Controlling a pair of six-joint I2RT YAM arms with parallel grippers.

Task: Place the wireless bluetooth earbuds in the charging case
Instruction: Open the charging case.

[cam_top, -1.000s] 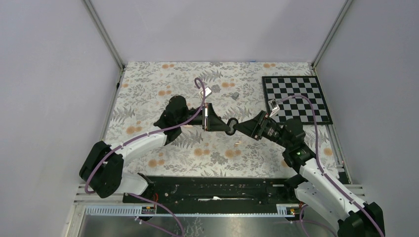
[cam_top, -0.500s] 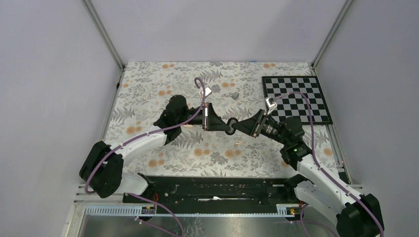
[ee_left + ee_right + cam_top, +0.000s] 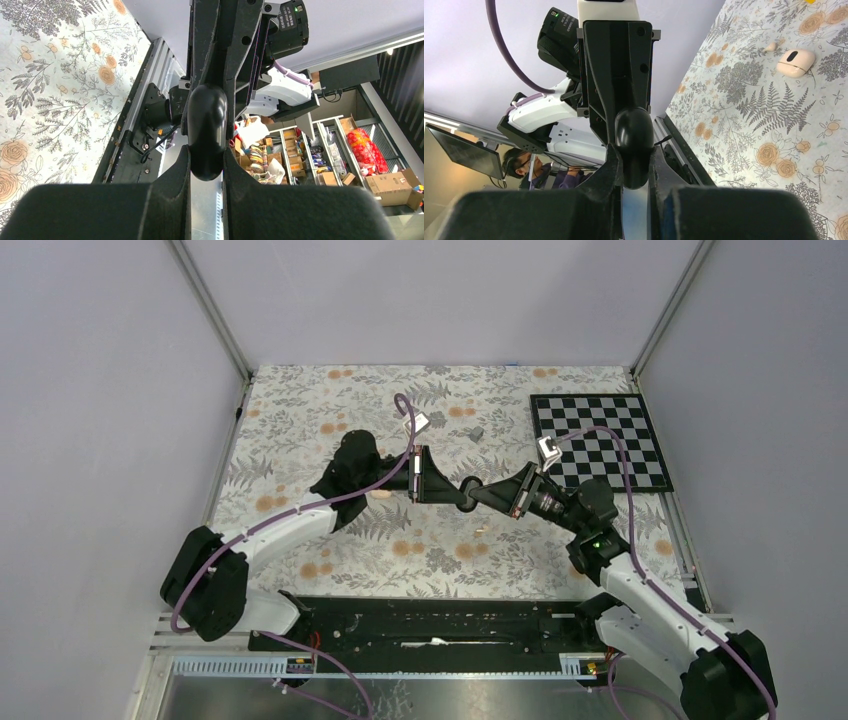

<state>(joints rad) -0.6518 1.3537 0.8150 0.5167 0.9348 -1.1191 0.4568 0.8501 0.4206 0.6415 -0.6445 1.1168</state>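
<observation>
Top external: I see left gripper (image 3: 452, 492) and right gripper (image 3: 482, 494) both clamping the charging case (image 3: 466, 498) between them, its length running front-back.

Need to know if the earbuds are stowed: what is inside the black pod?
Nothing inside shows: the black pod presents only its smooth outer shell, clamped between the left gripper and right gripper. Its interior is hidden.

A robot lab — cluttered storage shelves (image 3: 325, 150), a monitor (image 3: 456, 150).
</observation>
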